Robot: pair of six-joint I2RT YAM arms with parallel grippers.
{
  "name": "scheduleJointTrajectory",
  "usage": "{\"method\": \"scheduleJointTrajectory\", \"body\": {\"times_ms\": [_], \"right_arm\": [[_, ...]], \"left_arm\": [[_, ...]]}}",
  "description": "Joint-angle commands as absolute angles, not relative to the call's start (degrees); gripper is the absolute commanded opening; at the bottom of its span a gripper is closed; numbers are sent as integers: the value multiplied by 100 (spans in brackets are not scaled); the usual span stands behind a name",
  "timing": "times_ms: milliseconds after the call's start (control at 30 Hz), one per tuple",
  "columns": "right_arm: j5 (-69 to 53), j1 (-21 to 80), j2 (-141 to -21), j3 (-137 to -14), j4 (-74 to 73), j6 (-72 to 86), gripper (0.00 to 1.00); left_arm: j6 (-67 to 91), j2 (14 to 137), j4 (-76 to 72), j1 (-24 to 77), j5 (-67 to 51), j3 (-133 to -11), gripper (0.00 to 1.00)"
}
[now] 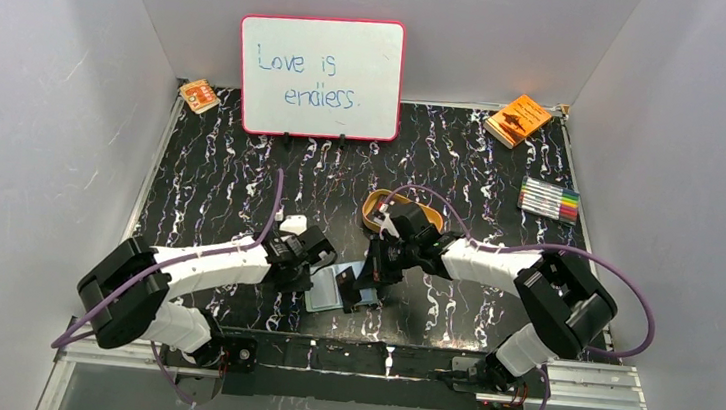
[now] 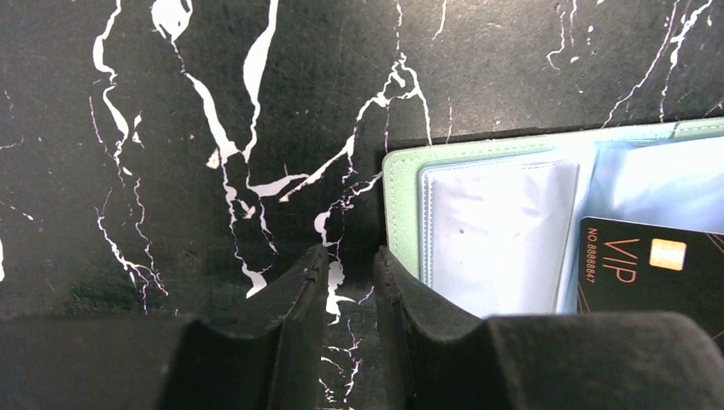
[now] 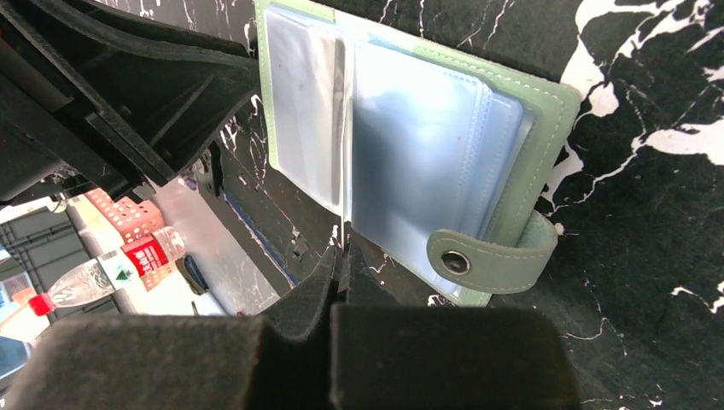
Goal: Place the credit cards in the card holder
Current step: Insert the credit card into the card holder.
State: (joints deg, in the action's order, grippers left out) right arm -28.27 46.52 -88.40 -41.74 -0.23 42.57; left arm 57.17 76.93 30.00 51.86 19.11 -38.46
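Left wrist view: a black VIP credit card (image 2: pixel 657 269) is poised over the open card holder (image 2: pixel 401 205), which lies near the middle of the table's (image 2: pixel 171 128) near edge.
The right gripper (image 3: pixel 341 266), fingers pressed together, appears to pinch the card edge-on. The left gripper (image 2: pixel 350 260) stands narrowly apart and empty, one finger at the holder's green border. Doing this well likely means pinning that cover flat, lining the card's leading edge up with one sleeve mouth, and sliding it in shallow and slow.

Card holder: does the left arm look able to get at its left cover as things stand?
Probably yes: the left end effector sits at the card holder's left edge, jaws slightly apart, nothing between; the credit card lies farther right.
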Motion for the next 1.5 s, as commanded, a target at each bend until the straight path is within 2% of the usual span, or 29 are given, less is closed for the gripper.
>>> {"method": "scheduleJointTrajectory", "body": {"times_ms": [0, 500, 900, 1467], "right_arm": [[-2927, 4654, -8906, -4131, 252, 4395, 0], [-2998, 4652, -9133, -4122, 557, 4653, 0], [-2381, 4653, -9080, -3914, 666, 4952, 0], [-2147, 4656, -9159, -3728, 1003, 5300, 0]], "left_arm": [[5581, 7932, 2884, 5142, 1891, -3859, 24], [5472, 8121, 2742, 5140, 1778, -3901, 21], [5473, 8055, 2681, 5133, 1688, -3825, 20], [5511, 8068, 2574, 5138, 1529, -3748, 18]]}}
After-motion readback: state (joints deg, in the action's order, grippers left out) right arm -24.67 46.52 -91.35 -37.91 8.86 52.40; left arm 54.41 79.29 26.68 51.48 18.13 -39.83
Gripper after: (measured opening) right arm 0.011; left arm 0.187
